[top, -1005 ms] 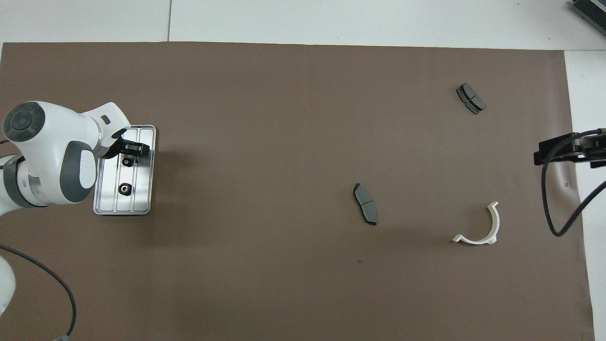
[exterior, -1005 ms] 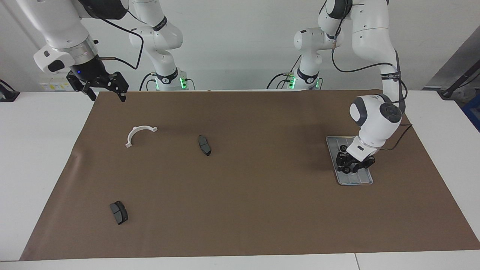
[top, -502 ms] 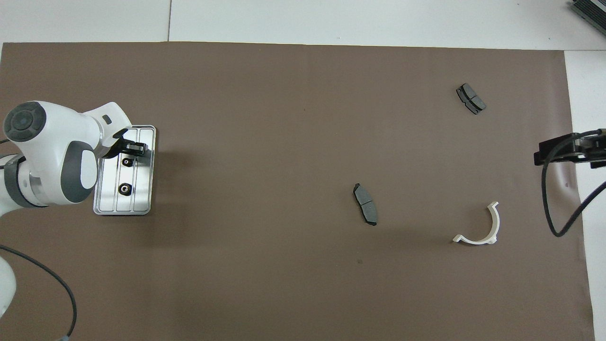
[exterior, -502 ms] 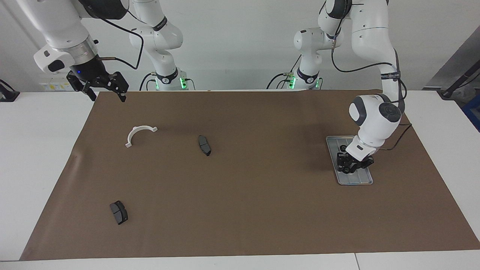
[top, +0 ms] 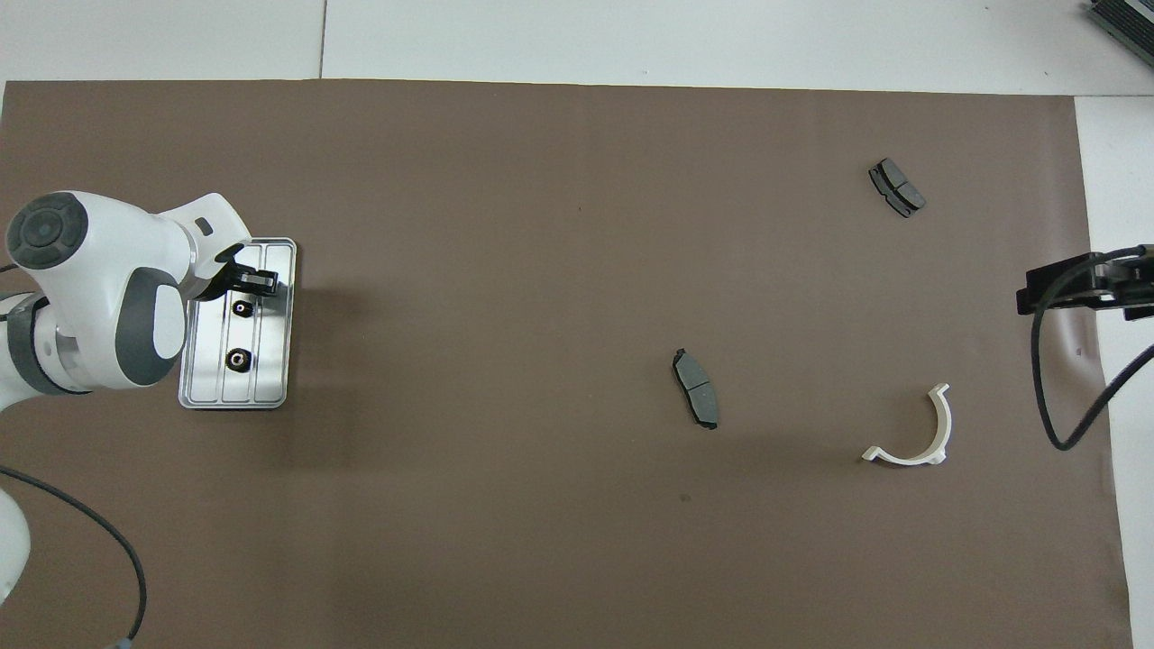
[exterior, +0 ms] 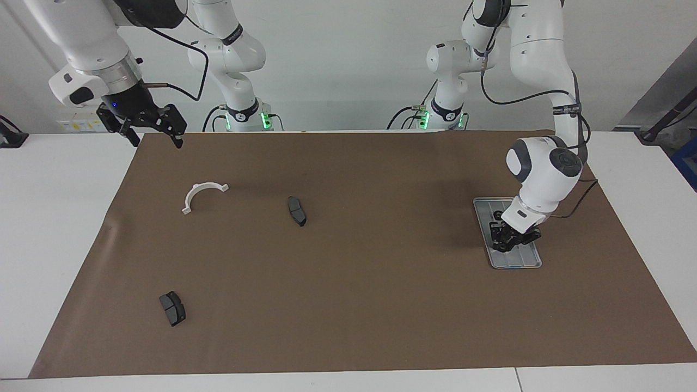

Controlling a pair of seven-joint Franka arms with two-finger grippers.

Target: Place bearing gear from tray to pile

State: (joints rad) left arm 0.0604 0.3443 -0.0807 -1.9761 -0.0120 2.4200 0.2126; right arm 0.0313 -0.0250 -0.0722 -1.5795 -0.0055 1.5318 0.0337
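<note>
The silver tray [exterior: 517, 262] lies on the brown mat at the left arm's end of the table. My left gripper [exterior: 508, 244] is down in it, shut on a small black bearing gear [top: 241, 307] that rests on the tray floor. Another bearing gear [top: 236, 360] sits on the tray, nearer to the robots. My right gripper [exterior: 156, 139] hangs open and holds nothing. It is over the mat's edge at the right arm's end, where that arm waits. No pile shows in either view.
A white half-ring bracket [exterior: 202, 195] lies toward the right arm's end. One dark brake pad [exterior: 297, 211] lies near the mat's middle. Another brake pad [exterior: 172, 308] lies farther from the robots, toward the right arm's end.
The left gripper's fingers have drawn together around the gear in the tray. The right arm has not moved.
</note>
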